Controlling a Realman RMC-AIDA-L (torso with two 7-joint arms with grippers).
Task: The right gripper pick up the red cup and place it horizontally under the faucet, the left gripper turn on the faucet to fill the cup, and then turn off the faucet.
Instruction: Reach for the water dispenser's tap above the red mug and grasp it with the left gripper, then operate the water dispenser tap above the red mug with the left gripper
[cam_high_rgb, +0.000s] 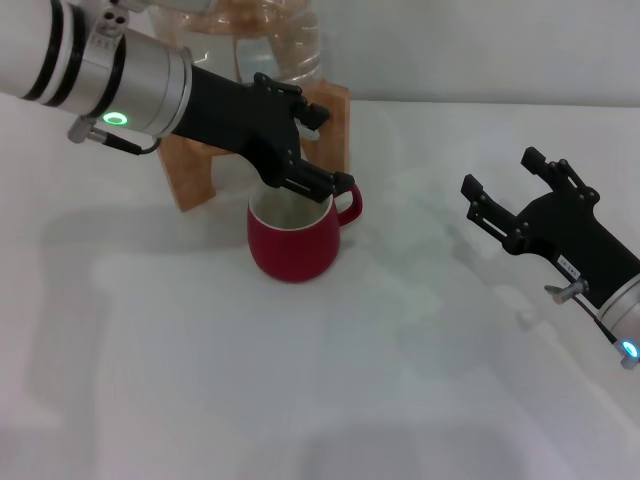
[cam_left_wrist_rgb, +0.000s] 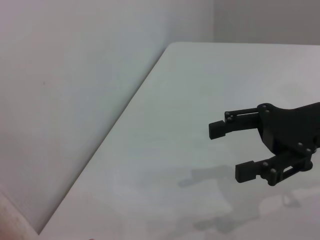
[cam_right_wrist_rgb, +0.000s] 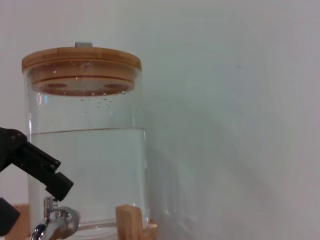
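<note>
With the red cup upright below the faucet, my spread-fingered left gripper is probably working the lever, while the right gripper waits wide open, well clear of the cup.

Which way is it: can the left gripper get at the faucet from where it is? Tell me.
Probably yes. The left gripper sits open just above the red cup, and its fingers flank the faucet with nothing between.

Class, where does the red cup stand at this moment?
In the head view, the red cup stands upright on the table, left of centre, before the wooden stand, under the left claw.
</note>
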